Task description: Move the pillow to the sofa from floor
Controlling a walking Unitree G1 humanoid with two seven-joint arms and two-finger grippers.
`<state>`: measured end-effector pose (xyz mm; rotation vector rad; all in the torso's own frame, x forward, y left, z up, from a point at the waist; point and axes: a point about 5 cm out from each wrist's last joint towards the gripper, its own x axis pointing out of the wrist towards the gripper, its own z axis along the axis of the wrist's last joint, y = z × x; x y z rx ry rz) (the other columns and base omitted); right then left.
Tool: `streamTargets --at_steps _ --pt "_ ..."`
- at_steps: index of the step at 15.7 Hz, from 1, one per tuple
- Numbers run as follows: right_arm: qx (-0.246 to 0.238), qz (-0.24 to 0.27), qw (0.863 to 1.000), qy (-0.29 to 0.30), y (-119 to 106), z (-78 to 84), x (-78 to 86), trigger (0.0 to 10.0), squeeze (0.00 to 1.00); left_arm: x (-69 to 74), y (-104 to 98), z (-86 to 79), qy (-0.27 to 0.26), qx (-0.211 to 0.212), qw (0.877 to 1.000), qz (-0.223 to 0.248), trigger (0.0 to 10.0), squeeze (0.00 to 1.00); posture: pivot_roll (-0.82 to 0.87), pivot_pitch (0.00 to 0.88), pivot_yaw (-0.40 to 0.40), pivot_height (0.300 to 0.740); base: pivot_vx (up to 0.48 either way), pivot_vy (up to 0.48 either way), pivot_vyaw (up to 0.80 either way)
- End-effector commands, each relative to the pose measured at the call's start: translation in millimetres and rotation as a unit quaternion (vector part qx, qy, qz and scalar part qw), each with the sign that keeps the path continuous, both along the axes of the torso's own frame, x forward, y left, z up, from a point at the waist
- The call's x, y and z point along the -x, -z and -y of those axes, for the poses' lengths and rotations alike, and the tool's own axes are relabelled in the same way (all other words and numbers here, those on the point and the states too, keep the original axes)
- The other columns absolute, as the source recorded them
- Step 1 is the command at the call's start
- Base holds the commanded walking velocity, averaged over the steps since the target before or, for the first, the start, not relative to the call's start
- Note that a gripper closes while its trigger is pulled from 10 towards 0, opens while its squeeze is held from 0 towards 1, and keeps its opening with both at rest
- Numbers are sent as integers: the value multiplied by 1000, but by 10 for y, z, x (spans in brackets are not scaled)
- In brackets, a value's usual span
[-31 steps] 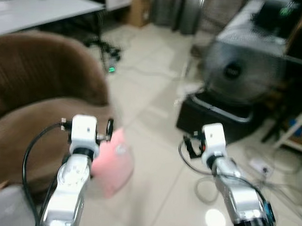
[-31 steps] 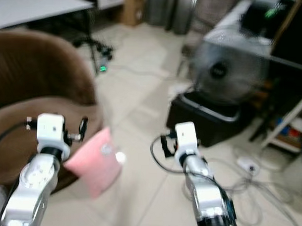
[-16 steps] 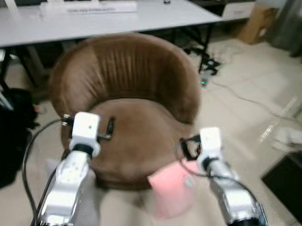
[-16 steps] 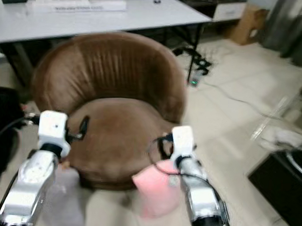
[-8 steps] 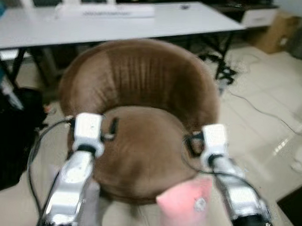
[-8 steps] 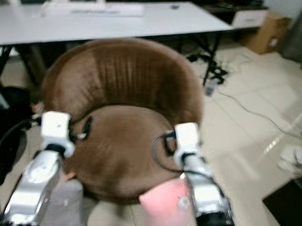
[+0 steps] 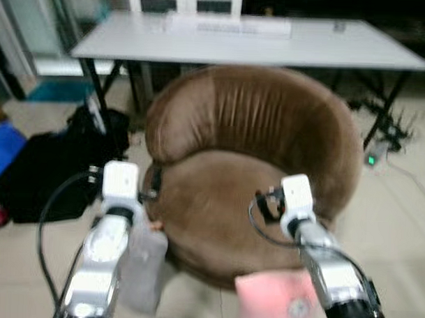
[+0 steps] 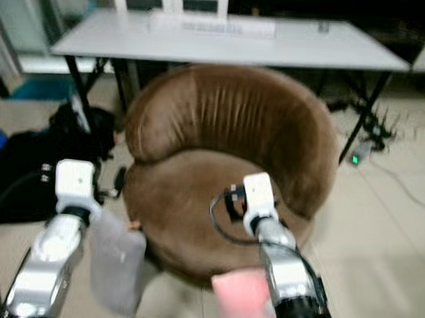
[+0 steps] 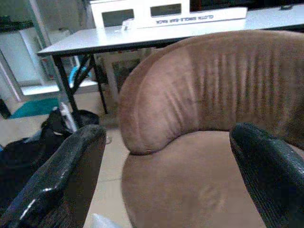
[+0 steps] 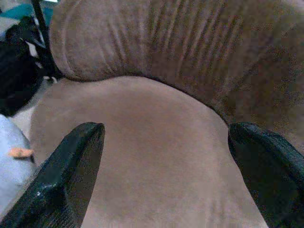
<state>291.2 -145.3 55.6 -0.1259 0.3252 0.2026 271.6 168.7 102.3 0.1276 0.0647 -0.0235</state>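
**Pillow on floor, both grippers empty over the sofa**

A round brown velvet sofa (image 7: 261,168) is faced head-on, backed by a long white table (image 7: 258,45). A black bag (image 7: 55,164) is seen on the floor to the robot's left. The pink pillow (image 7: 274,301) is found low on the floor just in front of the sofa's base, beside the right arm; it is blurred, so contact with the arm cannot be settled. A pale grey soft item, possibly a second cushion, (image 7: 142,268) is seen beside the left arm.

The left gripper (image 9: 161,175) is spread wide with nothing between its fingers, aimed at the seat. The right gripper (image 10: 166,175) is likewise spread and empty.

Risk: the pillow is below and behind both grippers, so a reach forward would miss it. The grey item could be grabbed by mistake. The soft pillow could slip from a shallow pinch.
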Motion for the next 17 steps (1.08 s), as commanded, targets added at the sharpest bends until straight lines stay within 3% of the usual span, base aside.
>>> streamTargets --at_steps 1,6,12,17 --pt "2 -12 1000 6 34 11 11 10000 0 1 -18 -22 -3 -7 1000 4 10000 0 46 0 -2 740 0 -480 0" --pt "4 -9 1000 6 30 21 6 10000 0 -13 -15 -13 -2 -6 1000 3 10000 0 38 0 1 740 0 -480 0" --pt "-3 -9 1000 15 41 31 27 10000 0 -3 21 -19 -1 -4 1000 -9 10000 0 41 0 7 740 0 366 0" --pt "-12 -10 1000 18 48 25 38 10000 0 24 -14 -28 1 -6 1000 6 10000 0 49 0 3 740 0 0 0"
